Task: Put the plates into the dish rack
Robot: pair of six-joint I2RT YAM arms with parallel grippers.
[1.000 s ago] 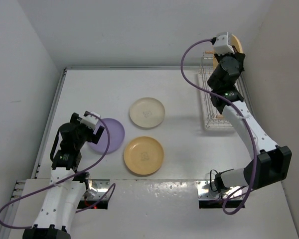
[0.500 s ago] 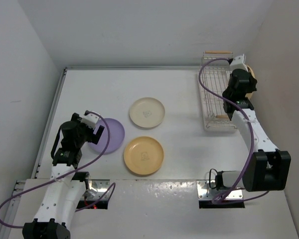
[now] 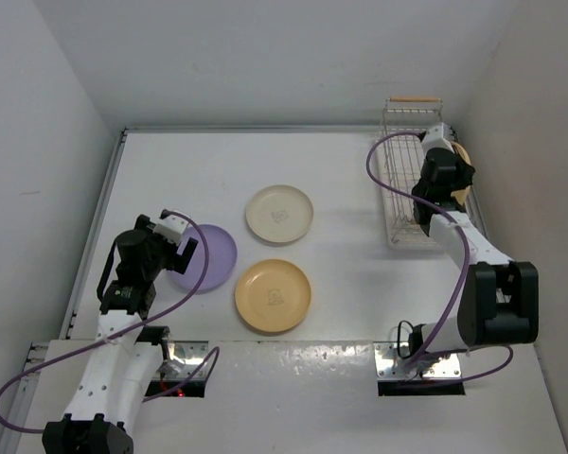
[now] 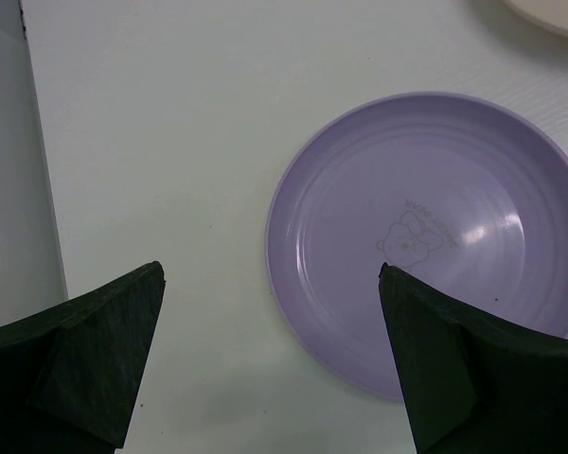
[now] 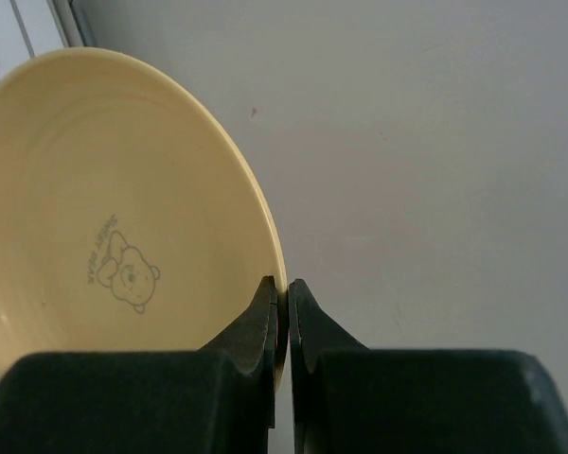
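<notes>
My right gripper (image 5: 282, 284) is shut on the rim of a yellow plate (image 5: 104, 208), which it holds on edge. In the top view that gripper (image 3: 453, 178) and its plate (image 3: 463, 154) are at the right side of the white wire dish rack (image 3: 404, 180). Flat on the table lie a lavender plate (image 3: 211, 257), a cream plate (image 3: 279, 213) and a second yellow plate (image 3: 273, 295). My left gripper (image 3: 183, 244) hovers wide open over the left edge of the lavender plate (image 4: 426, 236). Between its two fingers (image 4: 104, 350) there is nothing.
The rack has a wooden bar handle (image 3: 415, 98) at its far end and stands close to the right wall (image 3: 540, 142). The table's left edge (image 4: 33, 189) runs close to my left gripper. A purple cable (image 3: 388, 151) loops over the rack.
My right arm has carried the yellow plate from above the rack's far end down to the rack's right side. The left arm has stayed nearly still.
</notes>
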